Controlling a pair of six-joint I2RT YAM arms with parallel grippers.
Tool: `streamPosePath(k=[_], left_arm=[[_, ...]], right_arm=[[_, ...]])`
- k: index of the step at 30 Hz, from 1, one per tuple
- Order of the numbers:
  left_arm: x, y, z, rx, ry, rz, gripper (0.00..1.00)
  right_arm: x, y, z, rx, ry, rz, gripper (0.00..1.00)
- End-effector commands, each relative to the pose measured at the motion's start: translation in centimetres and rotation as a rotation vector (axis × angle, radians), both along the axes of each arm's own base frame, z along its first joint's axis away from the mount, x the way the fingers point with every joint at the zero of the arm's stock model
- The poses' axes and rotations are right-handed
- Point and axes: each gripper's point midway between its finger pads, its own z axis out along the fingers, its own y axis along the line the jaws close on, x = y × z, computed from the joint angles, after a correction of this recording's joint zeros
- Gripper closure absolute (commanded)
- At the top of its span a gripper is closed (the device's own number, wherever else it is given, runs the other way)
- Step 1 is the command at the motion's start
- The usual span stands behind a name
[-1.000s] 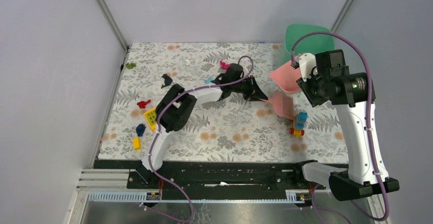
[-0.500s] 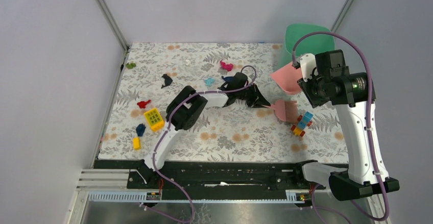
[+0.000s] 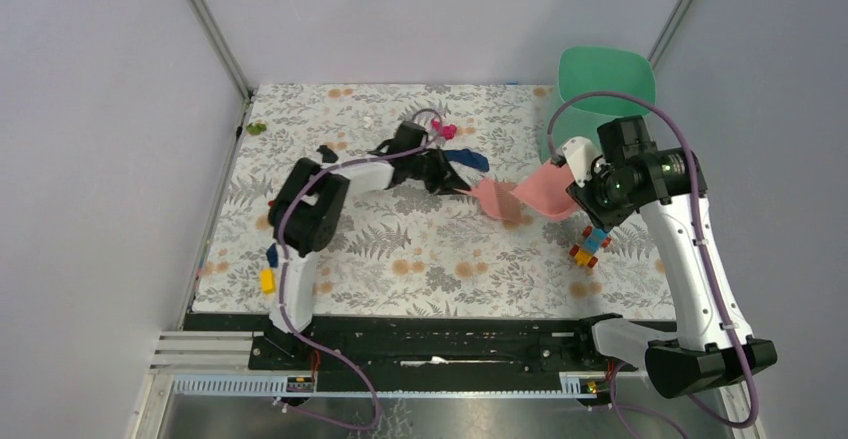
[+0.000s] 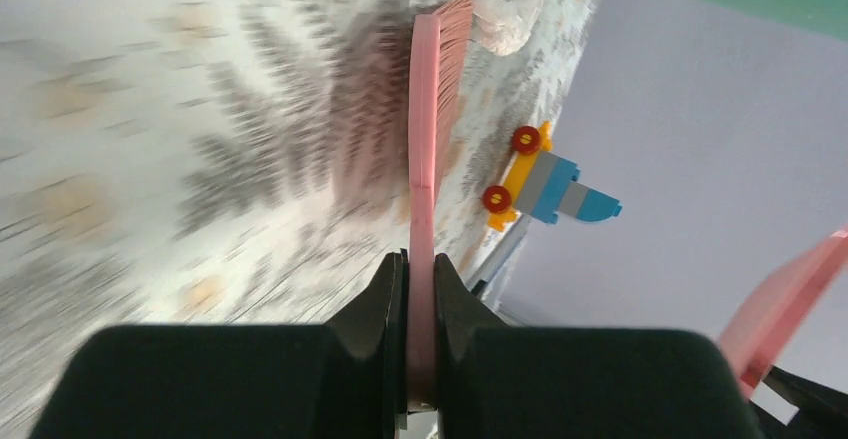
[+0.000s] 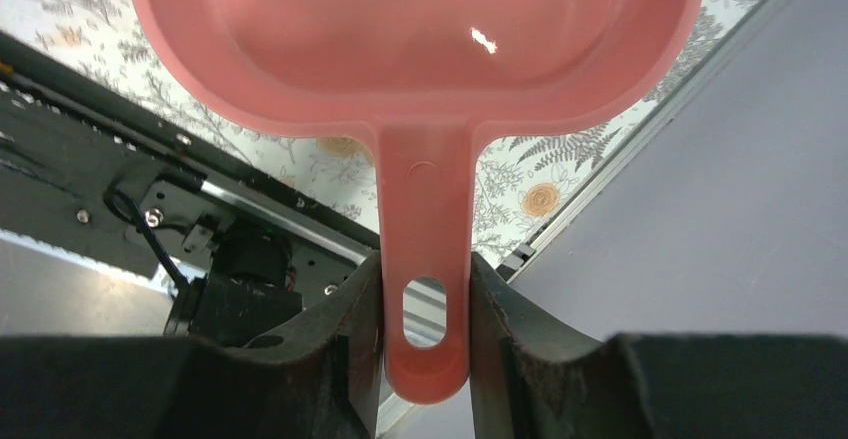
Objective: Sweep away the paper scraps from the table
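My left gripper (image 3: 452, 181) is shut on a pink brush (image 3: 490, 197) held low over the table (image 3: 420, 259); in the blurred left wrist view (image 4: 420, 269) the brush (image 4: 428, 109) stands edge-on between the jaws. My right gripper (image 3: 578, 181) is shut on the handle (image 5: 425, 259) of the pink dustpan (image 3: 545, 187), just right of the brush; its bowl (image 5: 415, 29) looks empty. Paper scraps: a magenta one (image 3: 440, 129) and a dark blue one (image 3: 470, 159) lie behind the left gripper, a dark one (image 3: 325, 151), a red one (image 3: 272, 202) and a blue one (image 3: 273, 254) at the left.
A green bin (image 3: 600, 79) stands at the back right corner. A multicoloured toy-brick vehicle (image 3: 590, 244) sits below the dustpan and shows in the left wrist view (image 4: 545, 184). A small yellow brick (image 3: 266, 279) lies front left. A black rail (image 3: 440, 334) runs along the near edge.
My left arm swung left, drawing the brush left toward the table's middle. My right arm lowered the dustpan leftward until it sits beside the brush. The left arm now hides the cyan scrap and yellow studded brick.
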Motion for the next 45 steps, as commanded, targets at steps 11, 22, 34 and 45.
streamPosePath(k=[11,22,34,45], left_arm=[[0.7,5.4,10.3,0.098,-0.448,-0.139,1.0],[1.7,10.6,11.8,0.524,-0.635,-0.345,1.0],[8.5,3.5,15.1,0.563,-0.941,-0.251,1.0],[10.6,-0.8,12.1,0.612,-1.02,-0.242,1.0]], right_arm=[[-3.0,1.2,-7.0,0.027,0.383,0.066,1.0],[-0.2,2.8,-12.1,-0.067,0.407,0.023,1.0],[1.5,2.1,-15.9,-0.079,0.242,-0.159,1.0],[3.1,2.9,-17.9,-0.085,0.299,-0.18,1.0]])
